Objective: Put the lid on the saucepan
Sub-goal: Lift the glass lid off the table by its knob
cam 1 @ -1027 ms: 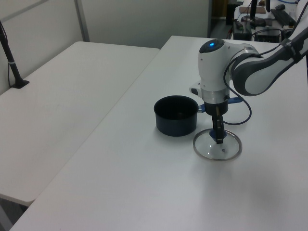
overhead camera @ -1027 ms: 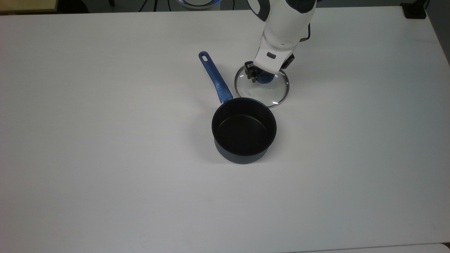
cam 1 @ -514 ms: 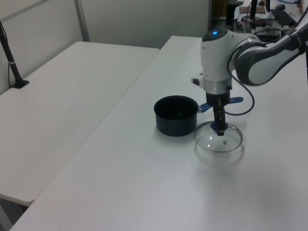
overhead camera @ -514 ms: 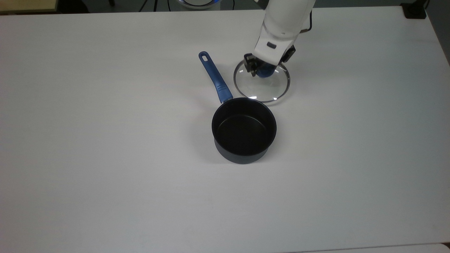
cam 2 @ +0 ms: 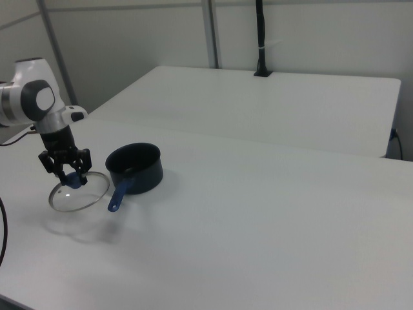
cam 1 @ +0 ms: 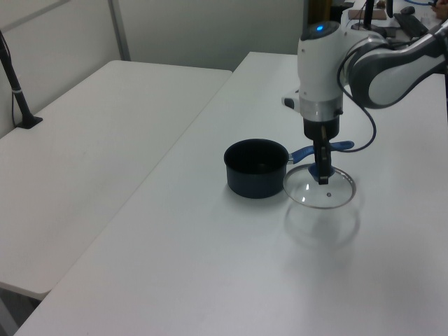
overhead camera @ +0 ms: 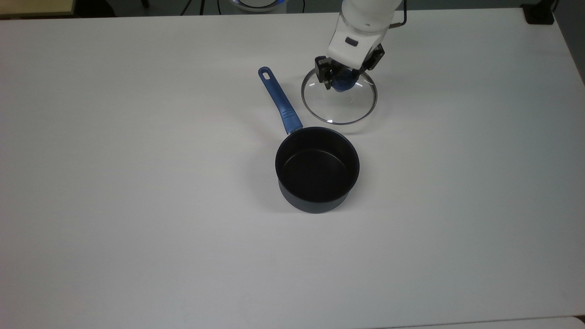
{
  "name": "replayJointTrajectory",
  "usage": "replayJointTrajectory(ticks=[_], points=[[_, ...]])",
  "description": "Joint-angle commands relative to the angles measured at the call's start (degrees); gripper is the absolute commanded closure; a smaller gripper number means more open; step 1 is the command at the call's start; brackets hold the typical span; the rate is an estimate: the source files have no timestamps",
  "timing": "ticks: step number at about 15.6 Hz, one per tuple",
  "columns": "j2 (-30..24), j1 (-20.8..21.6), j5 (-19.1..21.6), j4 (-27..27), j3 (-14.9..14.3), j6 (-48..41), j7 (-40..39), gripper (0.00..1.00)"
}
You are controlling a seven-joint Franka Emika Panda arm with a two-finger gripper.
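You are carrying the lid [overhead camera: 339,98] clear of the desk [overhead camera: 137,228], with the end effector [overhead camera: 345,81] clamped on its blue knob [overhead camera: 343,84]. The lid is hanging just beside the saucepan [overhead camera: 317,170], on the side where the pan's handle [overhead camera: 279,101] is attached, its shadow lying on the desk below. Bring the knob over the middle of the saucepan, holding the disc level and above the rim, then lower straight until the metal edge is seating all round; watch the handle root. The lid is showing as clear glass with a thin metal rim, about as wide as the saucepan's black mouth.
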Motion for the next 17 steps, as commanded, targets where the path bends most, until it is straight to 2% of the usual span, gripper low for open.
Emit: replayJointTrajectory(ticks=[1, 5, 8, 11, 14, 17], points=[[-1.84, -0.86, 0.00, 2.46, -0.36, -3.86, -0.41, 0.68], [-1.40, -1.21, 0.44, 4.74, -1.07, -4.13, -0.07, 0.68], [-0.78, -2.44, 2.37, 7.90, -1.94, -4.13, -0.24, 0.68], [1.58, -3.75, 3.16, 11.59, -2.56, -4.74, -0.15, 0.68], [4.92, -5.42, 4.83, 17.57, -2.56, -6.33, 0.20, 0.69], [6.94, -6.39, 5.80, 20.38, -2.56, -6.42, 1.60, 0.69]])
